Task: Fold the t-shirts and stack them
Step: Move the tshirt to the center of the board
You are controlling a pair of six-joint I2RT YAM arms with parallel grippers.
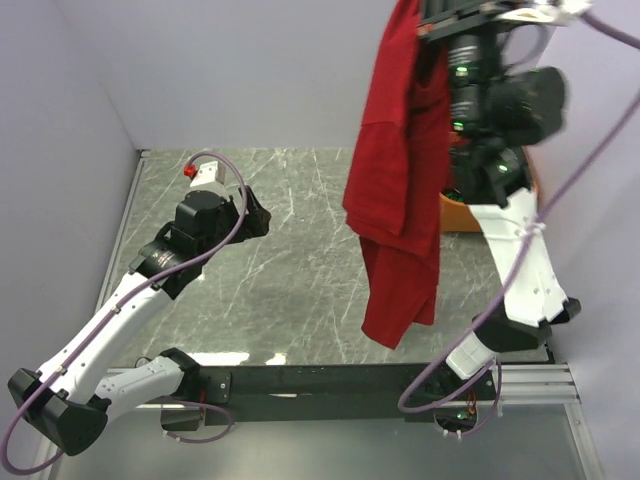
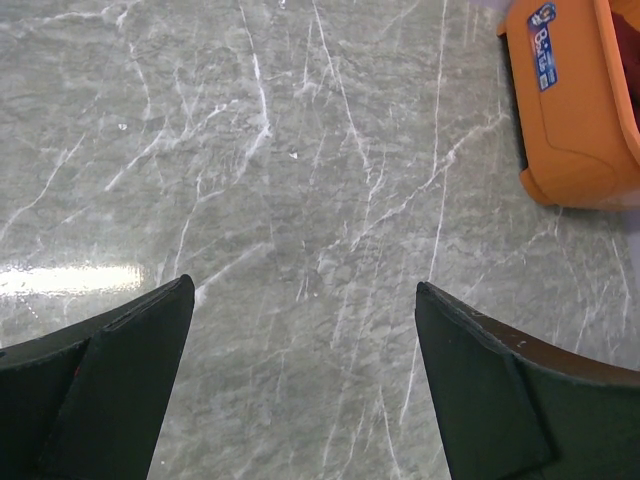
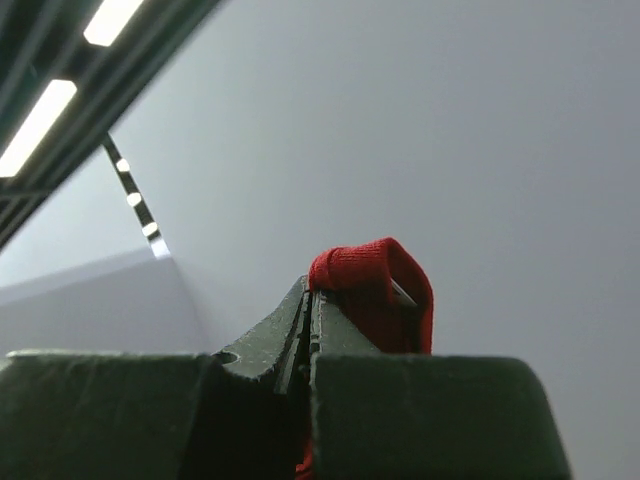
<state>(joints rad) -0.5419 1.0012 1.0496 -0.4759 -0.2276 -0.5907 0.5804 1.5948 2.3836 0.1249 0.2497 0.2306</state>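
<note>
Top external, red t-shirt (image 1: 395,190) hanging vertically

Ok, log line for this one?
right gripper shut on red shirt, held high | left gripper open over table | tub at right

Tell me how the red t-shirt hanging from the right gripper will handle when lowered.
Probably very floppy: the red t-shirt hangs in limp folds from one pinched spot. Likely light, since the right gripper holds it by a small bunch. It may crumple on the table rather than spread.
</note>
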